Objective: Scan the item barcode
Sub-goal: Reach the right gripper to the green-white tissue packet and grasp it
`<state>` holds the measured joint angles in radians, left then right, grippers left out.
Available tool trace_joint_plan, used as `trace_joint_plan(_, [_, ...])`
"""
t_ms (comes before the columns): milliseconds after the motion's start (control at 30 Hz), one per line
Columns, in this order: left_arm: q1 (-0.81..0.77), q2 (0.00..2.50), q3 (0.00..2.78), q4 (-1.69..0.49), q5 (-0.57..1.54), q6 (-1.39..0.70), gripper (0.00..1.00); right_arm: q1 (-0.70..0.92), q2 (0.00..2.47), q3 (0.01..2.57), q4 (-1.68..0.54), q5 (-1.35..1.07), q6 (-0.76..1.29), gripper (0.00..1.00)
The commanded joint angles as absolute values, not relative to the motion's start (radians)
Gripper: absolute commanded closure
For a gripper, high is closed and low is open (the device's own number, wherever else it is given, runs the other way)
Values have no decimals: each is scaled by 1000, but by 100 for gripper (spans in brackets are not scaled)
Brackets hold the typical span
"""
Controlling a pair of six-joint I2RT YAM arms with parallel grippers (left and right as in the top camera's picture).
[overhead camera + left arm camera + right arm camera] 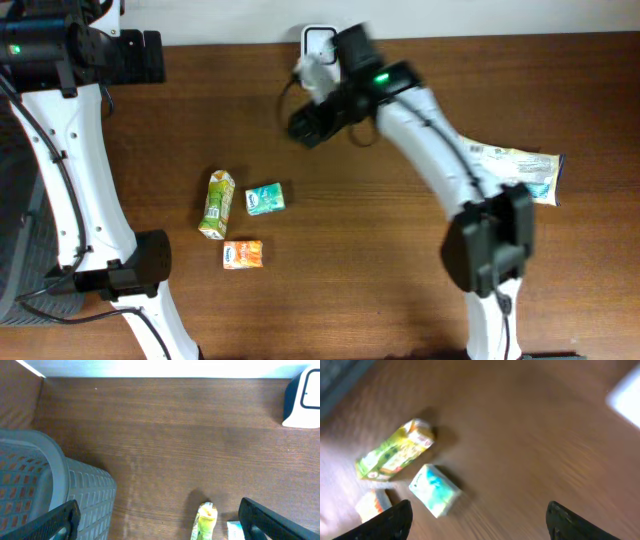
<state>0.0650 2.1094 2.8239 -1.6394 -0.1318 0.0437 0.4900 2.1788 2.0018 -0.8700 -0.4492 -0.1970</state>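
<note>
Three small items lie left of the table's middle: a green juice carton (217,204) (395,450) (206,520), a teal box (265,199) (435,490) and an orange box (242,254) (370,505). A white scanner (318,42) (302,397) stands at the back edge. My right gripper (305,128) (480,525) hangs open and empty just in front of the scanner, up and to the right of the items. The view from it is motion-blurred. Far back on the left, my left gripper (145,55) (160,527) is wide open and holds nothing.
A grey slatted basket (45,485) stands at the table's left edge. A white and blue pouch (515,170) lies flat on the right, behind the right arm's base (490,245). The left arm's base (140,265) sits at the front left.
</note>
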Motion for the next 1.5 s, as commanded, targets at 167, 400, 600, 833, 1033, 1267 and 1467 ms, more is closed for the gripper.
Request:
trace_joint_plan(167, [67,2098,2832,-1641,-135,38,1,635,2329,1997,-852,-308,-255,18])
trace_joint_plan(400, [67,2098,2832,-1641,-136,38,1,649,2381,1997,-863,-290,-255,35])
trace_joint_plan(600, [67,2098,2832,-1641,-136,38,1,654,2412,1997,-882,-291,-255,42])
trace_joint_plan(833, [67,2098,2832,-1641,-136,38,1,656,2413,1996,-909,-332,-254,76])
trace_joint_plan(1033, [67,2098,2832,-1641,-136,38,1,624,2399,1998,-946,-298,-141,96])
trace_joint_plan(1267, [67,2098,2832,-1641,-136,38,1,516,2332,1998,-1124,-97,285,96])
trace_joint_plan(1467, [67,2098,2832,-1641,-136,38,1,458,2317,1998,-1300,-206,312,82])
